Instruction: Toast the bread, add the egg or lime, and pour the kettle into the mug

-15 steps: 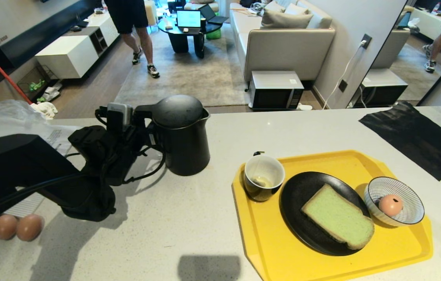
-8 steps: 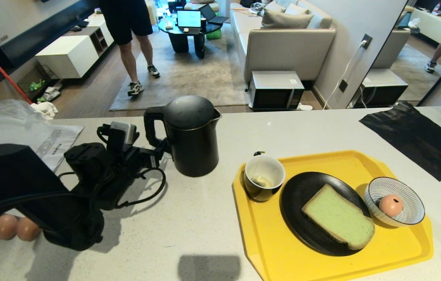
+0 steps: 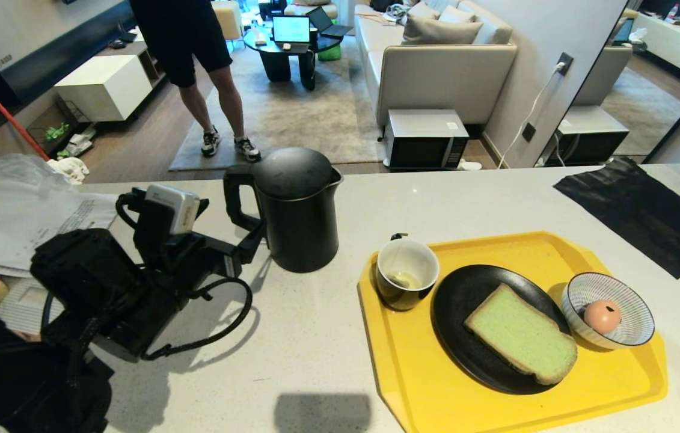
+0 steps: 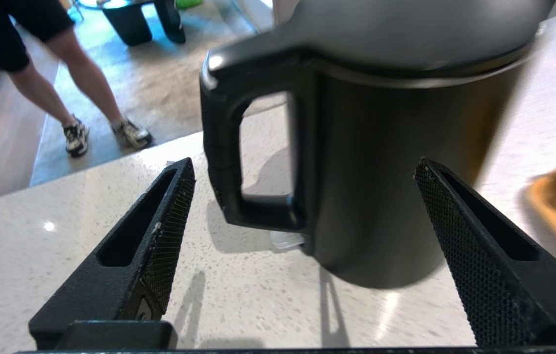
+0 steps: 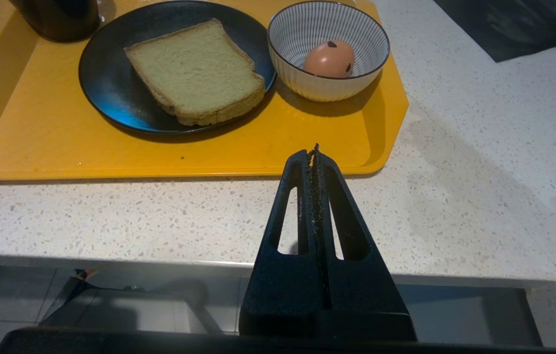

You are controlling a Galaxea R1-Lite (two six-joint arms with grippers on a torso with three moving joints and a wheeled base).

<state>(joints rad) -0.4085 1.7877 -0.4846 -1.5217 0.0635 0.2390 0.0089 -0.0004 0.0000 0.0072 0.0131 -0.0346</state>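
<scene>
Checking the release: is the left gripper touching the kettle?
Apart. In the left wrist view the left gripper has open jaws short of the kettle.

The robot's left arm (image 3: 99,288) was bulky matte black with looping black cables and a small grey-white camera box (image 3: 172,207) on its wrist, and both tools had black, slotted, tapering fingers (image 4: 150,246) faced with fine mesh.

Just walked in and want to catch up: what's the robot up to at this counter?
The left gripper is open just short of the kettle, aimed at its handle and holding nothing. The kettle stands upright on the counter. On the yellow tray sit the mug, the bread on a black plate, and the egg in a striped bowl. The right gripper is shut, parked at the counter's edge.
</scene>
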